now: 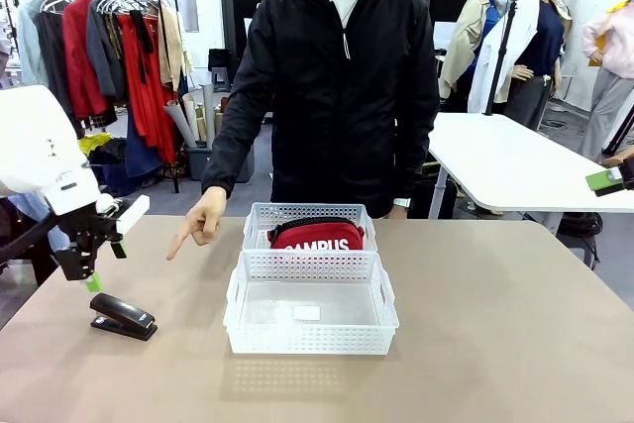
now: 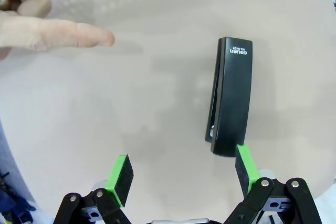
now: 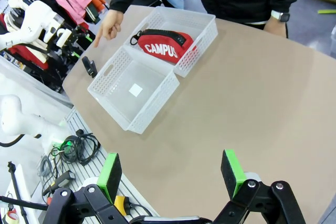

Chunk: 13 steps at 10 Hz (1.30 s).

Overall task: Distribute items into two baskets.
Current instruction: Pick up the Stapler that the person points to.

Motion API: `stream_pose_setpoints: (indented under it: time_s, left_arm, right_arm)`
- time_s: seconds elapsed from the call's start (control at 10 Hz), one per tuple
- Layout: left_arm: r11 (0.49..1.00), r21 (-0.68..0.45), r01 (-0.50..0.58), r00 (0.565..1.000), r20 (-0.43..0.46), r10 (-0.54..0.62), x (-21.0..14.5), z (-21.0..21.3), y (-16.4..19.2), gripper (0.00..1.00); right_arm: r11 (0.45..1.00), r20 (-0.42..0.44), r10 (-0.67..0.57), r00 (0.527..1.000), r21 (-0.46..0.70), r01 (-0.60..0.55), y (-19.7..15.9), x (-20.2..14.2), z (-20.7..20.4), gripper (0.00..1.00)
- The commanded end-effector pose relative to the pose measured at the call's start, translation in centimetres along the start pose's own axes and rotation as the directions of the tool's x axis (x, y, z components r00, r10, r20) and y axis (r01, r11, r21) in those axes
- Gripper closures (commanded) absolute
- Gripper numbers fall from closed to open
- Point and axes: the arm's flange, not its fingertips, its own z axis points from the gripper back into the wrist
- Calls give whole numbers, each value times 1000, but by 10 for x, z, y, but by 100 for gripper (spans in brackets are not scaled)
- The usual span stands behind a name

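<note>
Your stapler (image 1: 123, 316) lies flat on the tabletop (image 1: 495, 324), on the robot's left, well apart from the baskets. The left hand (image 1: 104, 266) hovers just above it with its jaws spread wide and nothing in them. The right hand (image 3: 170, 173) is just as wide and empty, hanging high over the opposite side of the tabletop.

Expect the stapler to be stiff, hard-shelled and probably dense for its size, with a smooth black top that could slide under the pads. Take it across its narrow width, about mid-length, so it will not tip nose-down. From the left wrist camera its long side already runs along the line of the fingers, so closing would pinch the narrow way. But it sits off to one side, its near end beside one pad, so centre the hand first.

The pouch (image 1: 317, 236) is soft and will sag (it needs no grasp, as it already lies in the far basket (image 1: 260, 220)). The near basket (image 1: 307, 339) looks free for the stapler.

Count: one stapler, one pouch, two baskets. The person's finger (image 1: 183, 243) points down at the tabletop near the stapler.
</note>
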Motion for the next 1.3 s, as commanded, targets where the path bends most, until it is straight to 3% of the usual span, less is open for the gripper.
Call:
stream_pose_setpoints:
  time_s: [0.0,0.4,1.2]
  left_arm:
    - [1000,-12,-2,1000,-15,2,8,-9,1,0]
    - [996,-87,-26,999,-34,23,20,-27,-12,0]
    - [992,-122,-22,999,-26,19,20,-59,-31,0]
  right_arm:
    - [1000,-1,2,1000,1,-2,1,1,0,0]
    - [1000,-1,2,1000,1,-2,1,1,0,0]
    - [1000,-1,2,1000,1,-2,1,1,0,0]
